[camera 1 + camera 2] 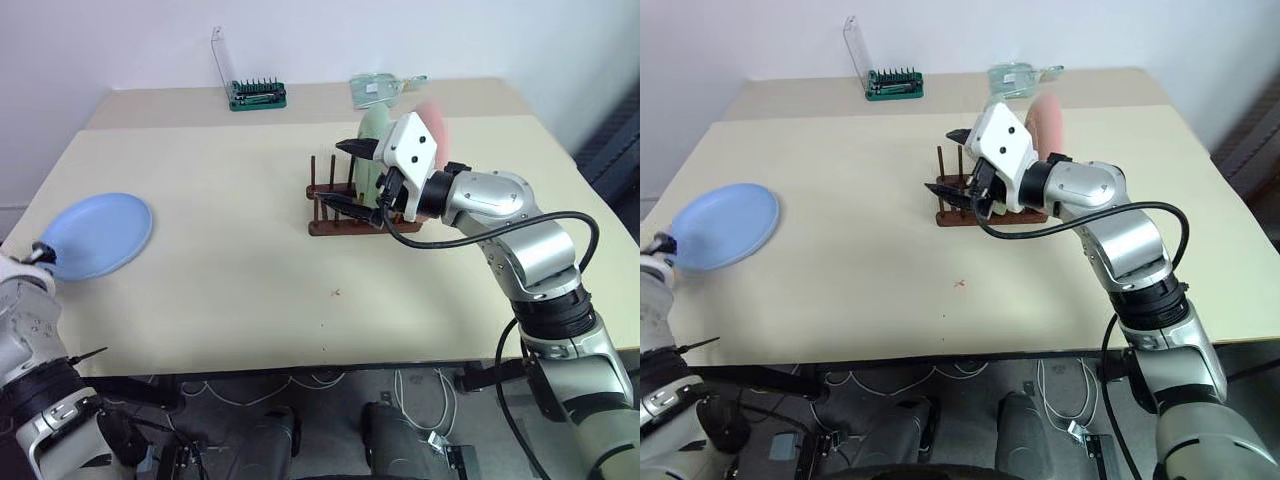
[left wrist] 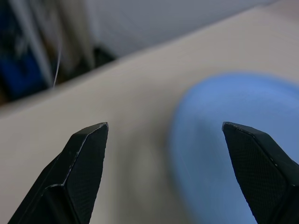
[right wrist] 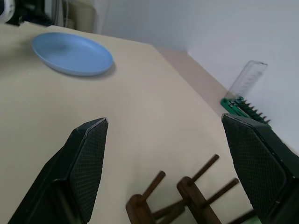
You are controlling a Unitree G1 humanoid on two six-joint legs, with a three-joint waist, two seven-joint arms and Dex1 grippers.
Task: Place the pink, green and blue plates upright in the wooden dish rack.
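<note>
Blue plate (image 1: 95, 236) lies flat at the worktop's (image 1: 250, 290) left edge, the only plate not yet racked. Green plate (image 1: 372, 135) and pink plate (image 1: 436, 122) stand upright between the pegs of the wooden dish rack (image 1: 335, 215), mid-worktop. Left gripper (image 2: 163, 172) is released, jaws wide with the blue plate's rim just ahead, likely lining up the pick. Right gripper (image 1: 345, 175) is released too, empty, hovering just over the rack's free left pegs, probably waiting to take the blue plate.
</note>
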